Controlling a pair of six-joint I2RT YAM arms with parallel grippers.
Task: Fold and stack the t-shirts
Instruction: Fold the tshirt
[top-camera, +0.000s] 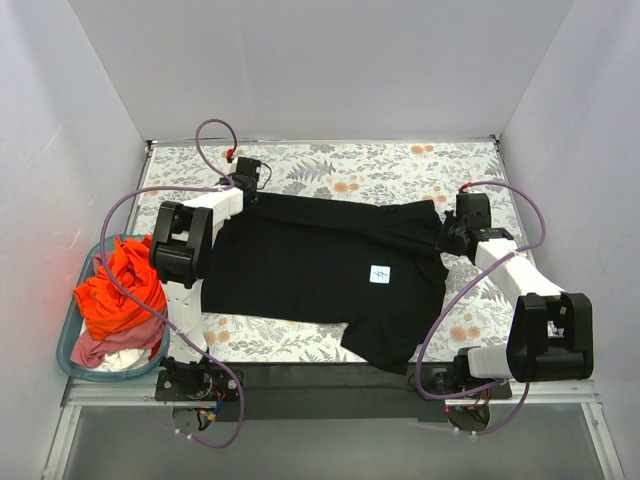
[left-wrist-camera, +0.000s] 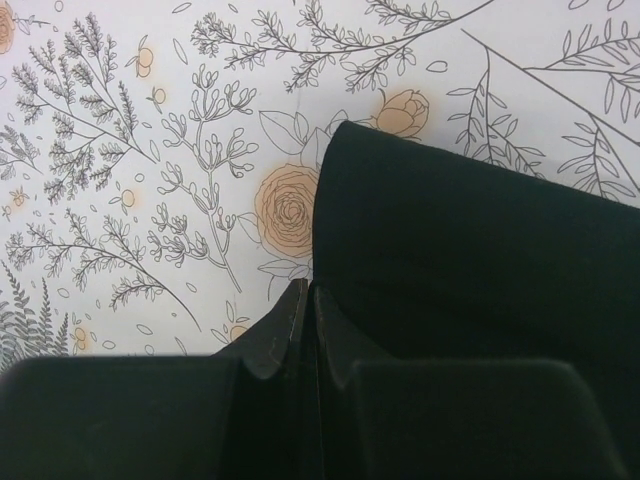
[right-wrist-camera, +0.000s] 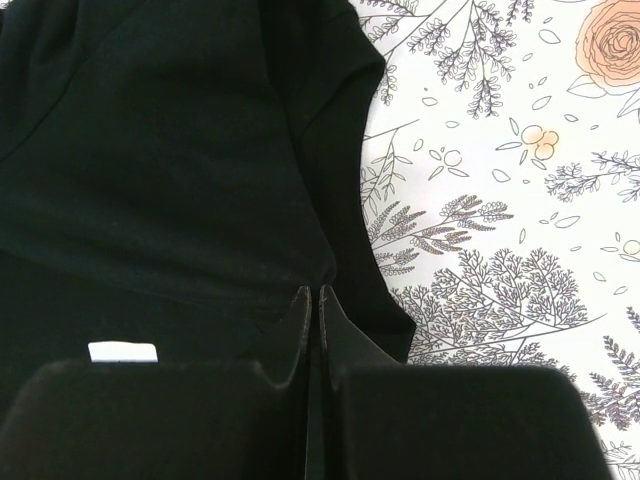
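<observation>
Soft matte black t-shirt, wrinkled, floral-print table

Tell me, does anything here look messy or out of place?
The black t-shirt lies askew, wrinkled and bunched near the right gripper, one corner reaching the near edge of the table. Other shirts sit heaped, unfolded, in the teal basket.
</observation>
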